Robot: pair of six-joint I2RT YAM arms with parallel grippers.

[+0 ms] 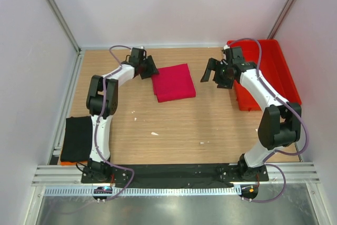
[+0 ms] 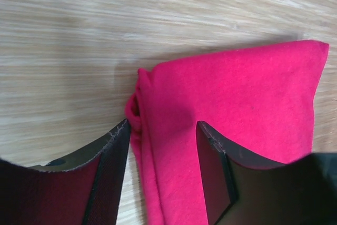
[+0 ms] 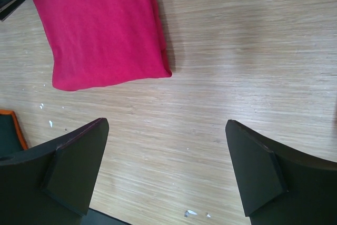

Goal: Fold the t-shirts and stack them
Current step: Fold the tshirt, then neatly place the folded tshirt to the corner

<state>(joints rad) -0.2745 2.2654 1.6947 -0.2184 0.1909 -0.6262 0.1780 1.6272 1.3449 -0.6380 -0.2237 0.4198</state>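
**Pink shirt folded on the far middle of the tabletop, left tool straddling its edge, right tool gaping beside it**

The crimson-pink t-shirt [image 1: 174, 82] is lying folded into a nearly square pad on the far middle of the wooden tabletop [image 1: 184, 130]. Its sides are so close in length that no long axis is showing clearly. The pad is sitting slightly askew, with its right far corner pointing farthest from the arm bases. In the left wrist view, a bunched, doubled fold is running along the edge facing the left arm.

The left tool [image 2: 163, 126] is hanging at the shirt's far-left corner with its jaws standing partly apart, gripping nothing. One finger [image 2: 108, 172] is sitting over bare wood just beside the folded edge. The other finger [image 2: 213, 167] is sitting over the pink cloth, so the edge is lying in the gap between them. Whether the tips are touching the cloth cannot be told.

The right tool [image 3: 167, 124] is hovering to the right of the pink shirt, apart from it. Its jaws are spread wide and empty over bare wood.

The black t-shirt [image 1: 76, 138] is lying folded as a broad rectangle at the left edge of the tabletop, well apart from both tools. Its long axis is running from near to far, and a thin orange edge [image 1: 66, 163] is showing at its near end. The red plastic tray [image 1: 274, 59] is standing on the right side, beside the right arm.
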